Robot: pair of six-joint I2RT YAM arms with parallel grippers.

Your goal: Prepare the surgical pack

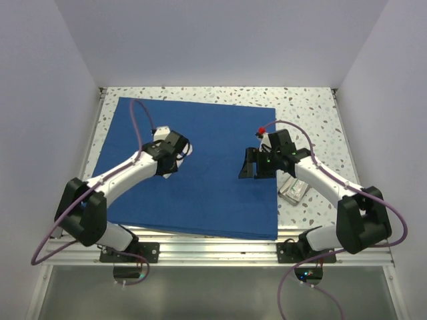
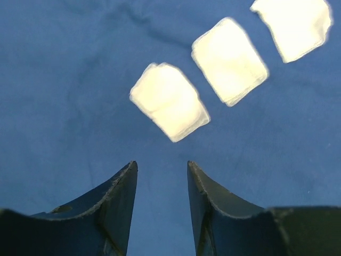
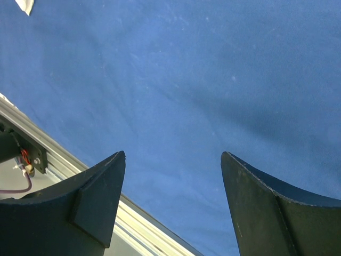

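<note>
Watching for a snag: with the left gripper (image 2: 161, 165) parted and empty just short of the nearest gauze (image 2: 169, 101) in a row of three on the drape (image 1: 220, 200), could nudge that square out of line or pinch up cloth on a low dip. Same cloth risk at the right gripper (image 3: 172, 154), wide apart and empty over bare drape, plus a knock to the tray (image 1: 293, 190) just off the drape's right edge. Speckled tabletop (image 1: 313, 113) beneath, plain pale walls (image 1: 220, 40) around

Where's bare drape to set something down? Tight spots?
Free: drape between left gripper and right gripper, and its near strip along the rail. Crowded: gauze squares by the left gripper; tray beside the right arm.
</note>
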